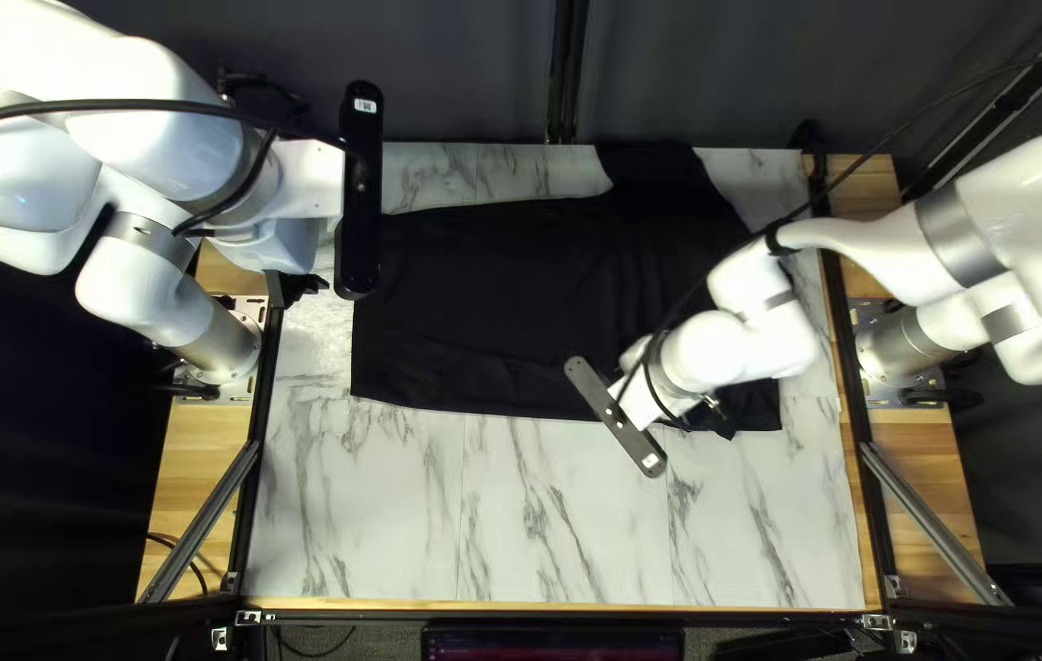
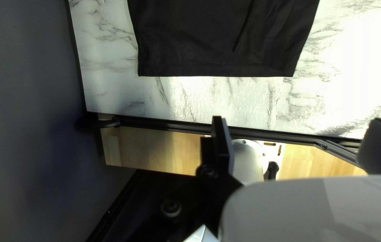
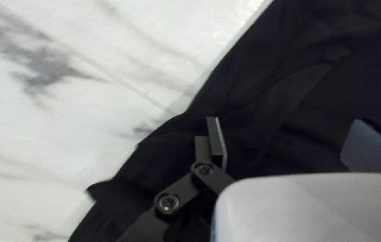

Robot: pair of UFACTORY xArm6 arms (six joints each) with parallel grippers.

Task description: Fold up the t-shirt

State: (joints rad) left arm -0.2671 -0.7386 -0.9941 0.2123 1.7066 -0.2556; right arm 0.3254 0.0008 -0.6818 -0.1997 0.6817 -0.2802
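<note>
A black t-shirt (image 1: 484, 294) lies spread on the marble-patterned table, its straight hem to the left and one sleeve reaching the far edge in the top left view. My left gripper (image 1: 298, 288) is raised by the table's left side. In the left wrist view, the left gripper (image 2: 299, 120) is open and holds nothing; the t-shirt (image 2: 217, 40) lies ahead of it. My right gripper (image 1: 712, 414) is over the near right part of the cloth, which my right arm partly hides. In the right wrist view, the right gripper (image 3: 286, 120) stands open above rumpled t-shirt fabric (image 3: 262, 89).
Bare marble tabletop (image 1: 546, 526) shows along the near side. Black rails (image 1: 254, 453) run along both table sides, with wooden strips (image 1: 197, 490) outside them. A dark curtain (image 1: 460, 61) hangs behind the far edge. My right forearm (image 1: 742, 331) crosses above the shirt.
</note>
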